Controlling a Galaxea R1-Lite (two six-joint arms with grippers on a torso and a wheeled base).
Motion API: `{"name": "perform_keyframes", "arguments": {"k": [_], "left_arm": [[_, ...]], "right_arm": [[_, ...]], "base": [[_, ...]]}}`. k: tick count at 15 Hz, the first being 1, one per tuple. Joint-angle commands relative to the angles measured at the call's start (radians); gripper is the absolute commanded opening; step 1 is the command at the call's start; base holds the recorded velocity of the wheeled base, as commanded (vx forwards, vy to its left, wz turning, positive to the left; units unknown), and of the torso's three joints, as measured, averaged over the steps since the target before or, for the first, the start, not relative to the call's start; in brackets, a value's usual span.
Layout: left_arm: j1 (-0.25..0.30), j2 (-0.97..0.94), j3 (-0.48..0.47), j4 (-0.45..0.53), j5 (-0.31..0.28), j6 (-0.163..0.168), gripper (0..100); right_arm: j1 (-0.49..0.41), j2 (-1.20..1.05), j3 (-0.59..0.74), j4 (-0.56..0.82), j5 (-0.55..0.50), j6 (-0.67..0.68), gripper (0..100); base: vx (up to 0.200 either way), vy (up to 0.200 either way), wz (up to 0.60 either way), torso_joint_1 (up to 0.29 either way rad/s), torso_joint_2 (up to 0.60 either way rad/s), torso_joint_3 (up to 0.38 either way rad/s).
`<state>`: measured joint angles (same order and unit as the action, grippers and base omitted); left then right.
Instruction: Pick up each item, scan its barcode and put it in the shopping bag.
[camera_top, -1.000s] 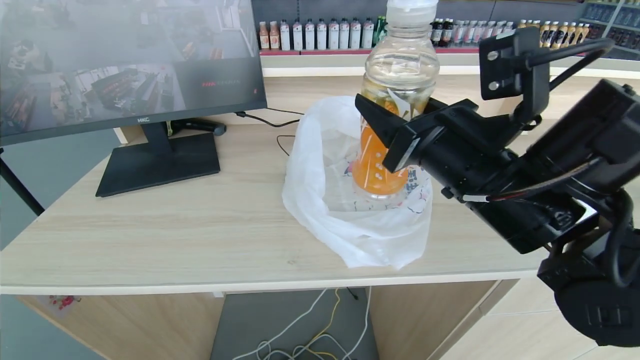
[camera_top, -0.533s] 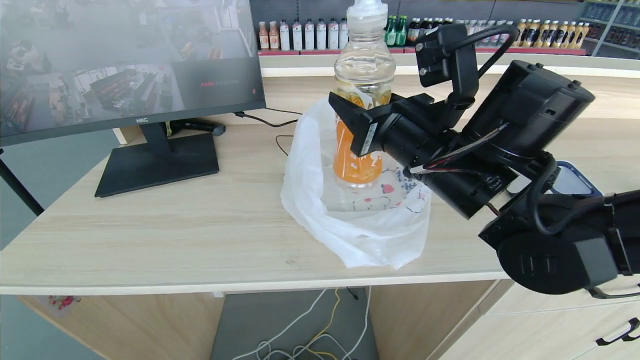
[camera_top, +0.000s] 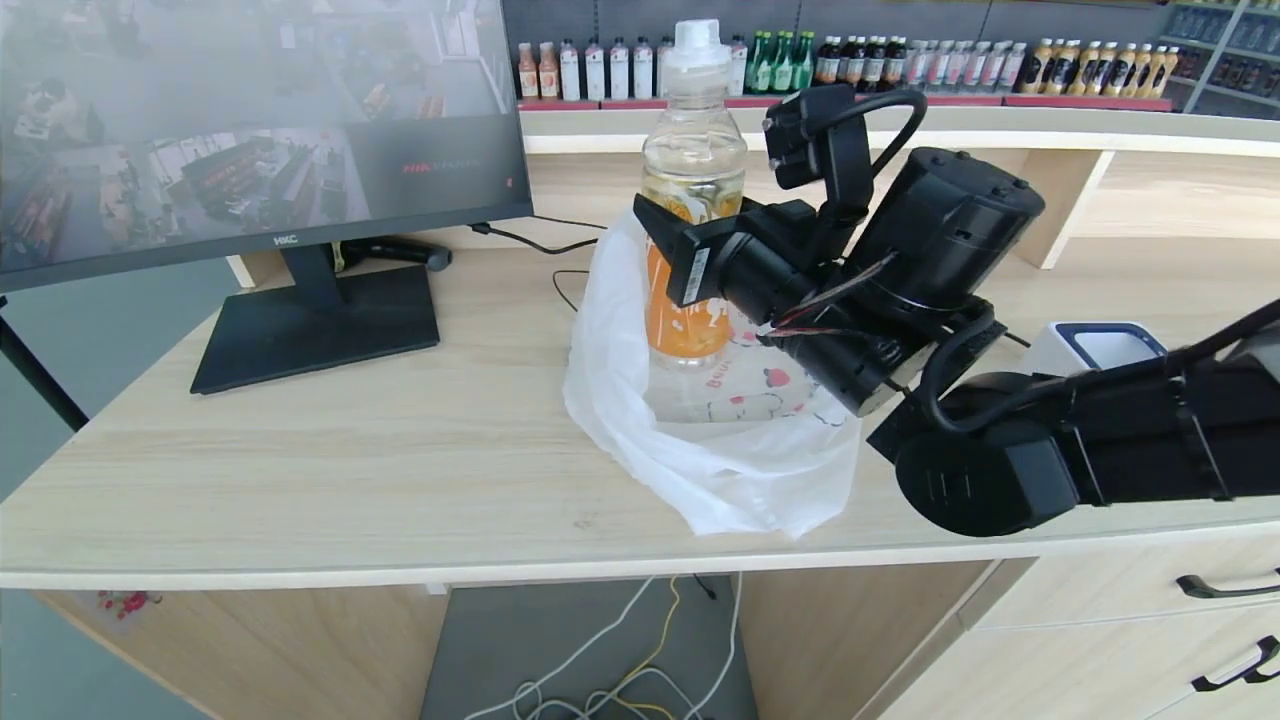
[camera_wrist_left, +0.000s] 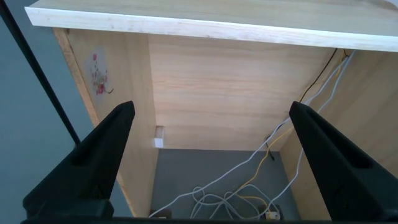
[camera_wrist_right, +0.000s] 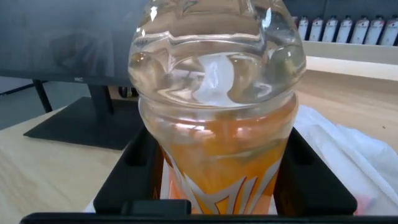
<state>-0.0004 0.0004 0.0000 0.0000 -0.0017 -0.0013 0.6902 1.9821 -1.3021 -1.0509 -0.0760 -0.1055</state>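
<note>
A clear bottle with an orange label (camera_top: 692, 215) and a white cap stands upright, held over the mouth of the white plastic shopping bag (camera_top: 700, 420) on the counter. My right gripper (camera_top: 690, 255) is shut on the bottle's middle. In the right wrist view the bottle (camera_wrist_right: 217, 118) sits between the black fingers (camera_wrist_right: 134, 171). My left gripper (camera_wrist_left: 208, 155) is open below the counter's edge, facing the cabinet space with nothing between its fingers.
A monitor on a black stand (camera_top: 250, 130) stands at the counter's left. A black handheld scanner (camera_top: 395, 253) lies behind it. A white scanner unit (camera_top: 1095, 348) sits to the right behind my arm. Loose cables (camera_top: 620, 680) hang under the counter.
My right arm has carried the bottle leftward and down over the bag. The white scanner unit at the right has come into sight.
</note>
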Motion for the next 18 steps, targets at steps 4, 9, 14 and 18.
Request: {"name": "perform_keyframes", "arguments": {"k": [4, 9, 14, 18], "left_arm": [[0.0, 0.0, 0.0, 0.0, 0.0, 0.0, 100], [0.0, 0.0, 0.0, 0.0, 0.0, 0.0, 100], [-0.001, 0.0, 0.0, 0.0, 0.0, 0.0, 100], [-0.001, 0.0, 0.0, 0.0, 0.002, 0.001, 100]], "right_arm": [[-0.035, 0.061, -0.006, -0.003, 0.004, 0.052, 0], [-0.06, 0.116, -0.054, -0.003, 0.007, 0.087, 0], [-0.064, 0.159, -0.078, -0.008, 0.008, 0.095, 0], [-0.064, 0.17, -0.071, -0.018, 0.008, 0.106, 0]], "base": [[0.0, 0.0, 0.0, 0.0, 0.0, 0.0], [0.0, 0.0, 0.0, 0.0, 0.0, 0.0], [0.0, 0.0, 0.0, 0.0, 0.0, 0.0], [0.0, 0.0, 0.0, 0.0, 0.0, 0.0]]}}
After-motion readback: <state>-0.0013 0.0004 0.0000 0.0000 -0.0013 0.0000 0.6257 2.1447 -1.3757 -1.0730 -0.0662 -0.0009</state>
